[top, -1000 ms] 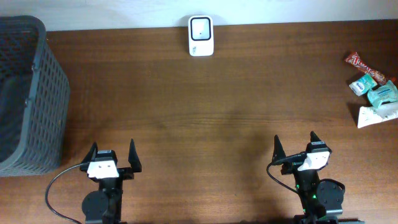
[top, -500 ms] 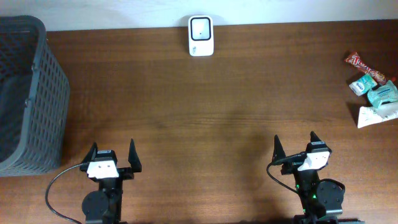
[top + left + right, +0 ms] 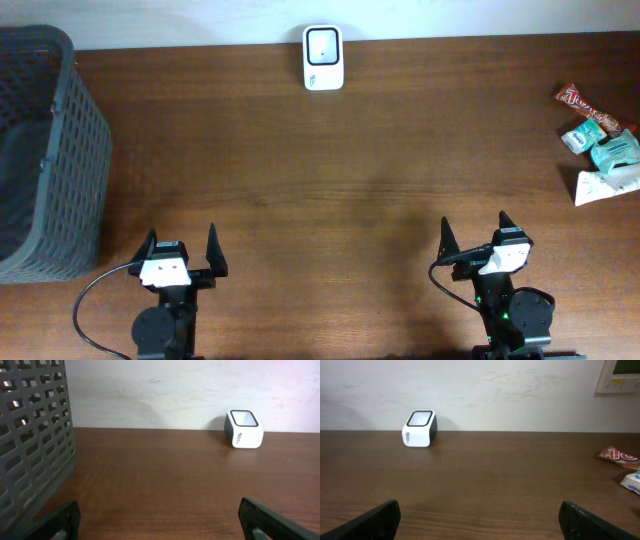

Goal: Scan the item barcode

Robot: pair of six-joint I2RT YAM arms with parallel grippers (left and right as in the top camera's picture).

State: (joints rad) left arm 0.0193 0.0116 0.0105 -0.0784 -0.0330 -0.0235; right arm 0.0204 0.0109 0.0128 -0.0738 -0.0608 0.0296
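Overhead: scanner (image 3: 323,57) centred at far table (image 3: 320,180) edge for either reach; packets (image 3: 603,145) wait right; left hand (image 3: 181,240), right hand (image 3: 474,225) released.

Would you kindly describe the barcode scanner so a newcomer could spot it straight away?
Start at the brown wooden table and follow its far edge to the middle. A small white rounded box with a dark-framed window stands there alone; the grey mesh basket sits far left, the snack packets far right.
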